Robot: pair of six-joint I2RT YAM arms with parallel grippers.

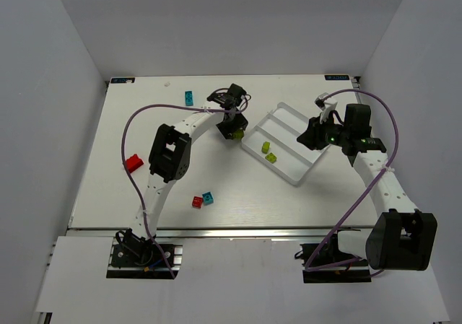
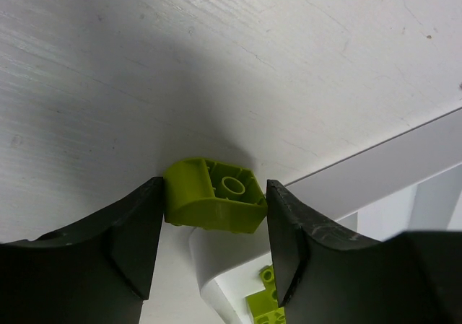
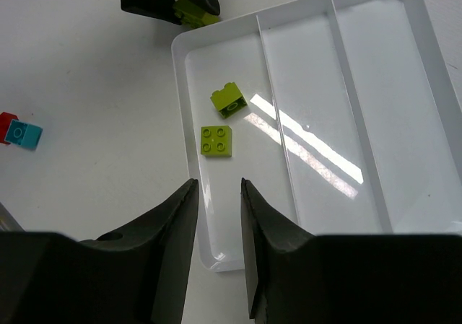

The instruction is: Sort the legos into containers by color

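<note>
Where white table (image 1: 289,208) met corner of shallow white three-compartment plastic tray (image 3: 310,71), at tray's 9 o'clock, held small lime green studded plastic brick (image 2: 216,198) in left gripper (image 1: 232,129), both fingers touching its sides. Noted right gripper (image 3: 219,194) over tray's 3 o'clock edge, narrow gap, nothing inside. Found two more lime green bricks (image 3: 229,100) in 7 o'clock compartment.

No readable text anywhere. Left sticker (image 1: 123,80) and right sticker (image 1: 337,77) sit at the far corners of the table (image 1: 144,107), and both are too small to read (just dark smudges at this resolution). Lime lego (image 2: 213,205), close up in the left wrist view: no lettering legible on it.
</note>
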